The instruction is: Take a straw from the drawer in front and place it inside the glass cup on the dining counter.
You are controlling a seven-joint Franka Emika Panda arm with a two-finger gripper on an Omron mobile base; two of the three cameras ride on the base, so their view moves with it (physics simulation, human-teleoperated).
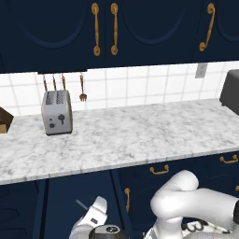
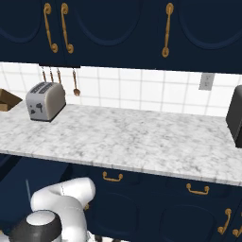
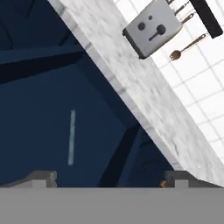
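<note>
The drawer (image 3: 39, 118) under the worktop stands pulled open, its dark navy inside facing me in the hand view. On its floor lies the straw (image 3: 71, 138), thin, pale and straight. It also appears as a faint line (image 1: 81, 204) in the left base view. My gripper (image 3: 109, 179) hovers over the drawer, a short way from the straw. It is open, with its fingertips (image 3: 43, 176) far apart and nothing between them. In the left base view the hand (image 1: 95, 215) is low, under the worktop's edge. The glass cup and the dining counter are out of view.
A marble worktop (image 1: 140, 135) backed by white tiles overhangs the drawer. On it stand a silver toaster (image 1: 57, 112), a brown box (image 1: 3, 121) at the far left and a dark appliance (image 1: 231, 91) at the right. Shut drawers with brass pulls (image 1: 159, 169) lie to the right.
</note>
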